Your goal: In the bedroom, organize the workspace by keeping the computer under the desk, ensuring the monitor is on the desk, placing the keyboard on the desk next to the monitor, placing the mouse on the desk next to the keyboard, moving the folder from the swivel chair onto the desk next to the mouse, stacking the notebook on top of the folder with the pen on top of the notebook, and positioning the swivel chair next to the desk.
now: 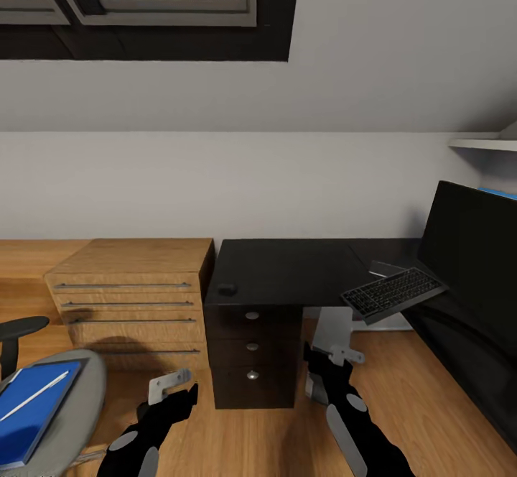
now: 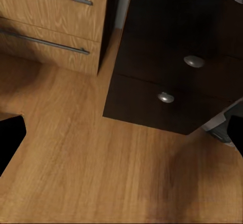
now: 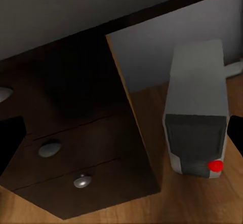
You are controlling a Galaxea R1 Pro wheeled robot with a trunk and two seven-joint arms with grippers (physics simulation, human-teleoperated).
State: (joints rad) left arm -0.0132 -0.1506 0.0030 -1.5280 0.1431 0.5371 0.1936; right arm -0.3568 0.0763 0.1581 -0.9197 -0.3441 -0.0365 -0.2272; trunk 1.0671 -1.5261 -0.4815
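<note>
The black-topped desk (image 1: pixel 287 265) stands ahead, with the small black mouse (image 1: pixel 227 289) near its front left corner. The keyboard (image 1: pixel 393 294) lies tilted at the desk's inner corner, in front of the monitor (image 1: pixel 470 247). On the swivel chair (image 1: pixel 79 398), at lower left, the blue folder (image 1: pixel 29 412) lies with the white pen (image 1: pixel 36 394) on it. The notebook is out of view. The computer (image 3: pixel 197 112) stands on the floor beside the desk's dark drawers. My left gripper (image 1: pixel 172 385) (image 2: pixel 121 143) and right gripper (image 1: pixel 337 356) (image 3: pixel 124 143) are both open and empty, low before the desk drawers (image 1: pixel 251 348).
A light wooden drawer unit (image 1: pixel 133 297) stands against the desk's left side. A thin grey flat thing (image 1: pixel 384 269) lies behind the keyboard. Wooden floor (image 2: pixel 101 173) spreads between chair, drawers and me. A white shelf (image 1: pixel 485 144) hangs at upper right.
</note>
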